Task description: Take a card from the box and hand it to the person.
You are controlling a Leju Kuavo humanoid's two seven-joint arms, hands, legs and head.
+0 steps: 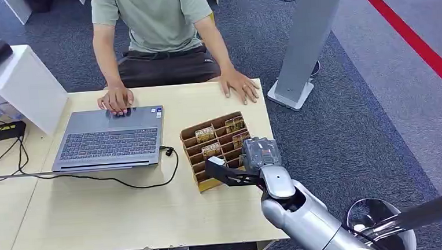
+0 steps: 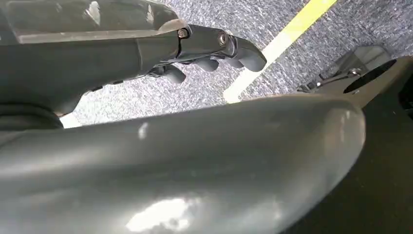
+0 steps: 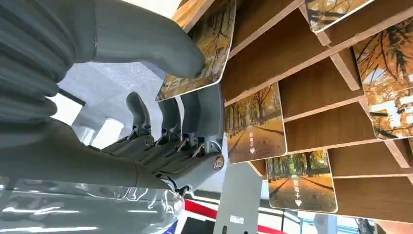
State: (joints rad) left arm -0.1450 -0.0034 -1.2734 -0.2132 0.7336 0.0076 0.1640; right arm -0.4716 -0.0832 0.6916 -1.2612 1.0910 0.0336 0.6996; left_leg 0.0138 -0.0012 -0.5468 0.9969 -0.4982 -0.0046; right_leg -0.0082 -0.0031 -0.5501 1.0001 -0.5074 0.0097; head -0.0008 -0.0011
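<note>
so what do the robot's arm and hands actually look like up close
The right arm is smooth silver metal with rounded joints. The right hand has a grey ribbed cover, a thick grey thumb and darker fingers with small screws. The left hand is dark grey, with rounded fingertips.

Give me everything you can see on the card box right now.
The card box is a brown, cardboard-looking rack with slanted tiered slots, sitting on the wooden table right of the laptop. Several slots hold cards printed with autumn trees. The right hand is at its near right side, thumb and fingers open at one card, which still sits in its slot.
</note>
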